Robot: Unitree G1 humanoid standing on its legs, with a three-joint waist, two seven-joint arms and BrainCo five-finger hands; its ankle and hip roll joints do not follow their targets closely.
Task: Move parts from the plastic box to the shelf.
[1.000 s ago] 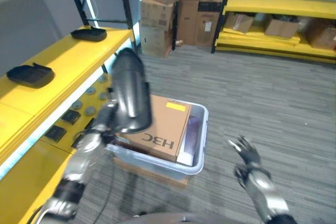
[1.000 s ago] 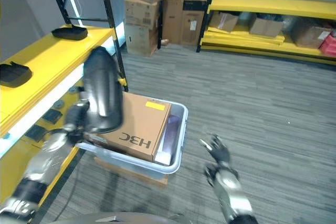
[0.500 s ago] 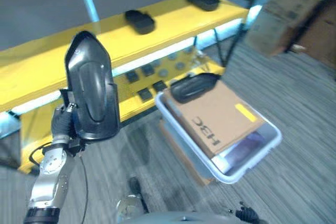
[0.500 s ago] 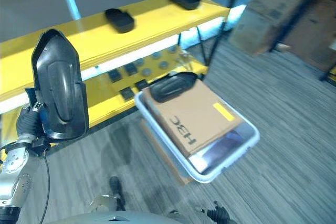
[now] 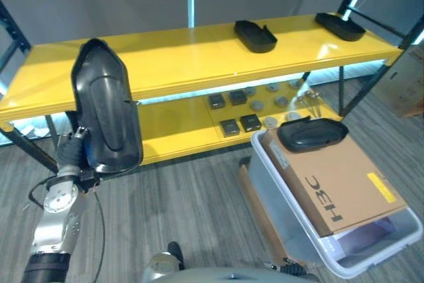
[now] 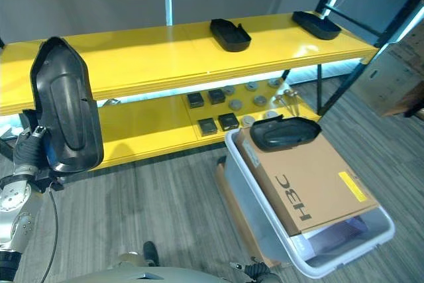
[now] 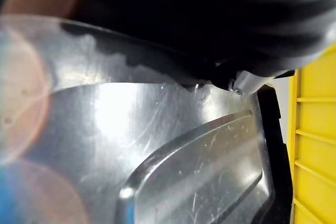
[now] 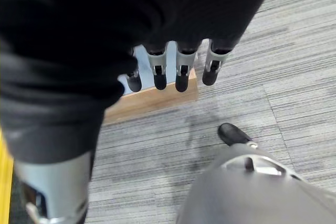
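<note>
A grey carpeted floor (image 5: 192, 210) runs under a long yellow shelf (image 5: 179, 57) with black uprights, and a lower yellow level beneath it carries a scatter of small dark and grey parts (image 5: 246, 105). On the top level sit two black shell-shaped parts, one (image 5: 255, 35) near the middle and another (image 5: 339, 26) towards the far right end. To the right, a clear plastic box (image 5: 311, 250) rests on the floor on a flat brown board, holding a tilted cardboard carton (image 5: 338, 180), and a third black part (image 5: 311, 133) lies across the carton's upper end. The left hand (image 5: 69, 157) holds a large black shell part (image 5: 105, 114) upright in front of the shelf's left end, its fingers clenched round the lower edge. The right hand (image 8: 173, 69) hangs over the carpet with fingers released and straight, holding nothing.
</note>
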